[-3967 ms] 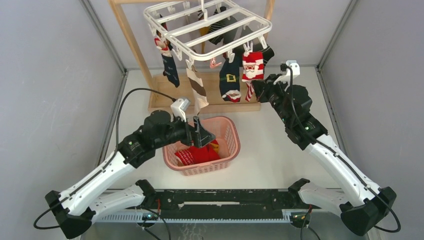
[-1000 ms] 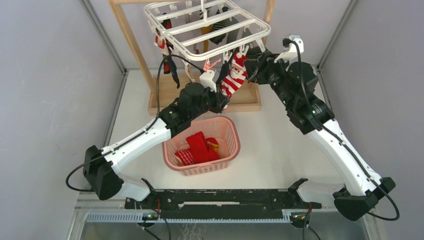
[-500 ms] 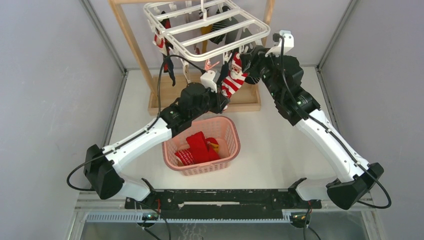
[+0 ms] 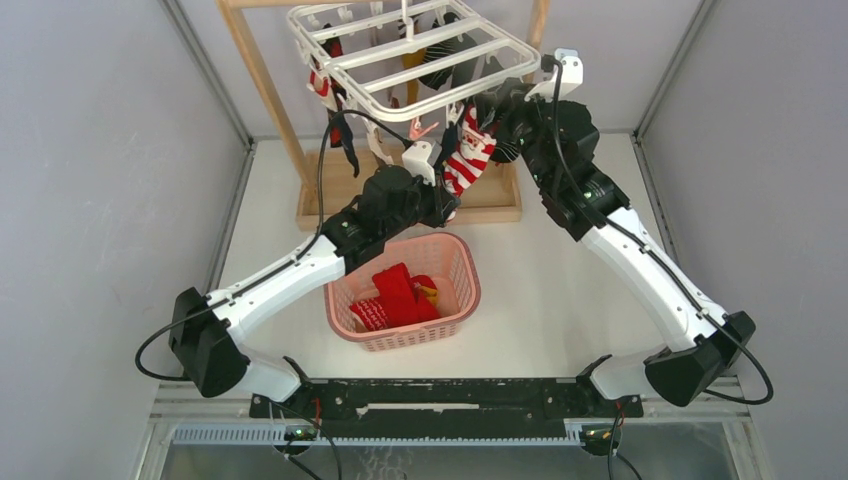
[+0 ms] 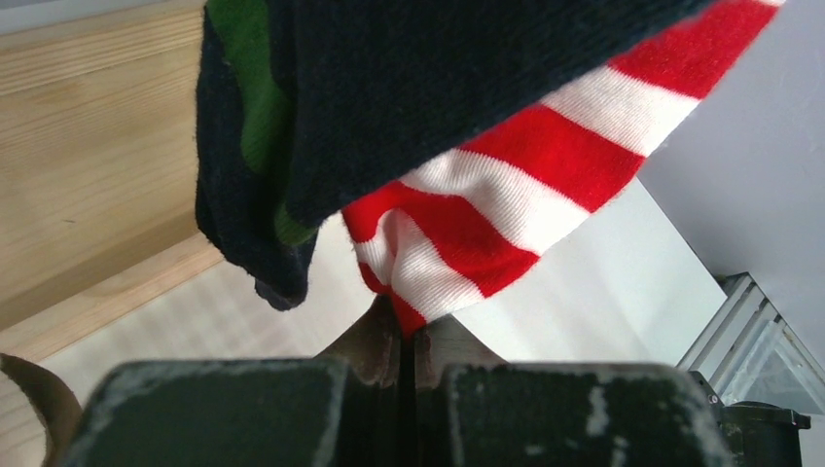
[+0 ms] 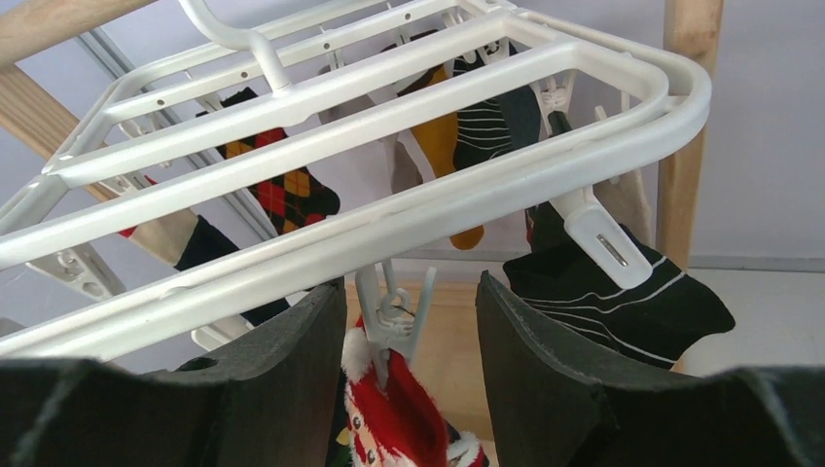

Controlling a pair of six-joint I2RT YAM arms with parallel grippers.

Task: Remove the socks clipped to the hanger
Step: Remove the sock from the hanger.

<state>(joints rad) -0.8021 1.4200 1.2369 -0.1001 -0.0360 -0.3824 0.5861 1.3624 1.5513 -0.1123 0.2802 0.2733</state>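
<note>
The white hanger (image 4: pixel 420 62) hangs from the wooden stand with several socks clipped under it. A red-and-white striped Santa sock (image 4: pixel 468 158) hangs from a front clip (image 6: pixel 394 313). My left gripper (image 4: pixel 446 206) is shut on that sock's toe, and the striped tip (image 5: pixel 413 316) is pinched between its jaws (image 5: pixel 409 341). A navy and green sock (image 5: pixel 292 117) hangs just beside it. My right gripper (image 4: pixel 488 106) is open just under the hanger's front rail (image 6: pixel 389 224). Its fingers (image 6: pixel 282 389) straddle the clip and the sock's cuff (image 6: pixel 399 413) without touching them.
The wooden stand (image 4: pixel 262 92) has a flat base behind the arms. A pink basket (image 4: pixel 462 262) on the table holds red socks (image 4: pixel 395 295). A black striped sock (image 6: pixel 623 292), an argyle one (image 6: pixel 292 199) and a mustard one (image 6: pixel 443 146) hang from the hanger.
My left arm moved across from above the basket and took the Santa sock's toe. Over the last second my right gripper moved left, bringing the clip between its fingers.
</note>
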